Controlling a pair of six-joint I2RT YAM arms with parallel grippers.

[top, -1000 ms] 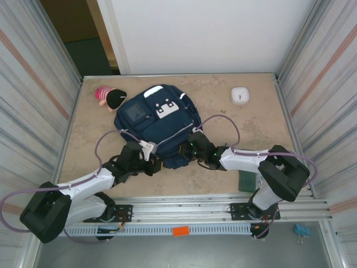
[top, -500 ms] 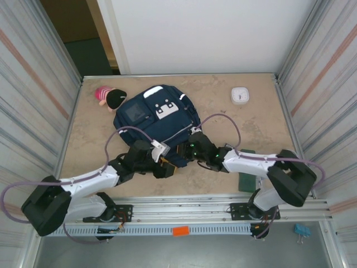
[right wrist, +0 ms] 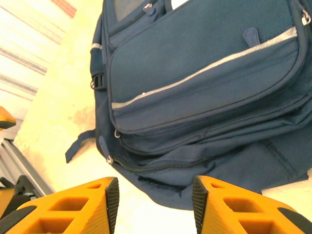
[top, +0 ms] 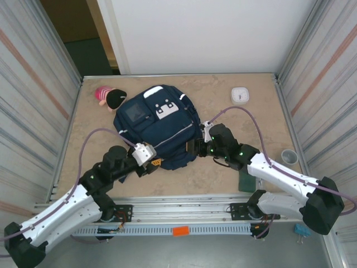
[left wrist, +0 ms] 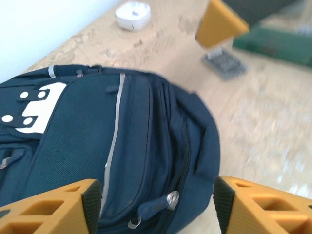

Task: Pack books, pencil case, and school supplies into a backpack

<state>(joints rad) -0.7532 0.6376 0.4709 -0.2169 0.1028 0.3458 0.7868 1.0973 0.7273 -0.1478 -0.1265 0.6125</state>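
The navy backpack (top: 159, 125) lies flat in the middle of the table, its main zipper (right wrist: 195, 158) closed along the near edge. My left gripper (top: 154, 163) hovers open just off the pack's near left corner, and the zipper pull (left wrist: 168, 201) lies free between its fingers. My right gripper (top: 196, 146) is open at the pack's near right edge, holding nothing. A dark green book (top: 244, 180) lies flat at the near right, partly under the right arm. A pink and black soft pouch (top: 110, 96), seemingly the pencil case, lies beyond the pack's far left corner.
A white square device (top: 240, 95) sits at the far right. A small grey ring (top: 288, 156) rests by the right wall. Metal walls close in both sides, and a rail runs along the near edge. Bare tabletop (top: 251, 125) stretches to the right of the backpack.
Both grippers were shut at the backpack's near edge. They have opened, let go, and risen.
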